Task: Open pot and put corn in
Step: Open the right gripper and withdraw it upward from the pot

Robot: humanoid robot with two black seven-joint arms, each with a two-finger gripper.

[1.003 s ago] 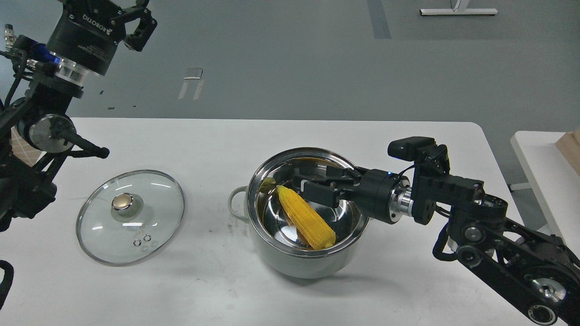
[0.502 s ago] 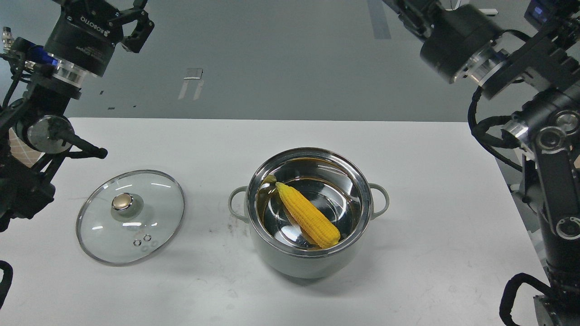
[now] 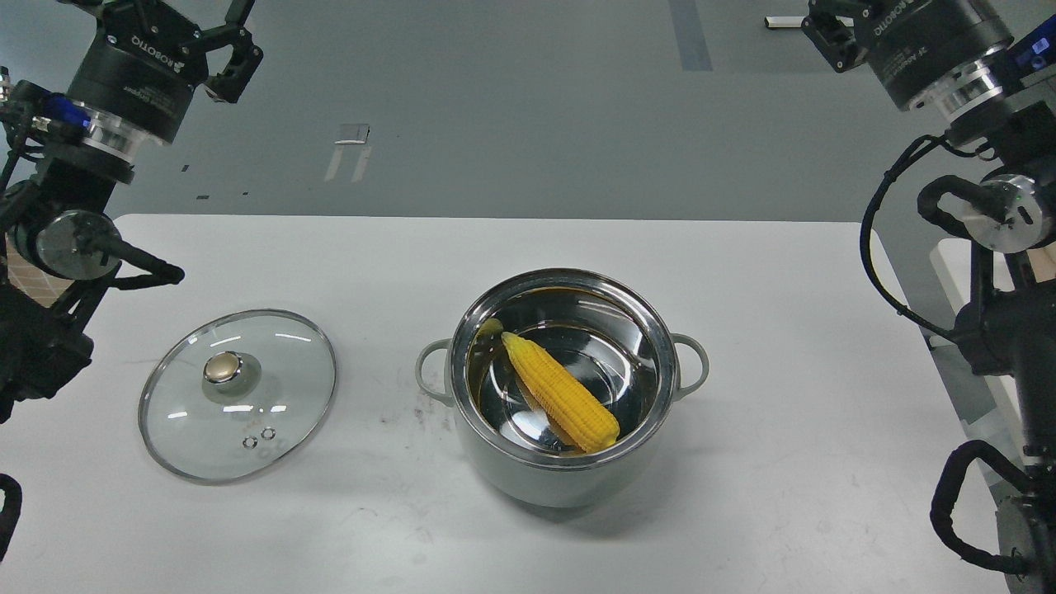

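Note:
The pale grey-green pot [image 3: 569, 483] stands uncovered in the middle of the white table, its steel inside showing. The yellow corn [image 3: 561, 393] lies slanted inside it, tapered end toward the back left. My left gripper [image 3: 177, 10] is raised high at the top left, far from the pot, its fingers spread and empty, tips cut by the frame edge. My right gripper [image 3: 858, 8] is raised high at the top right, holding nothing; its one visible finger link [image 3: 829, 35] is splayed outward and the tips are out of frame.
The round glass lid [image 3: 280, 396] with a gold knob lies flat on the table left of the pot. The table's right edge [image 3: 907, 330] runs close to my right arm. A second table corner [image 3: 957, 272] shows at the far right.
My right gripper has left the pot, lifted up and swung to the top right, leaving the corn lying in the pot. My left arm has shifted slightly left.

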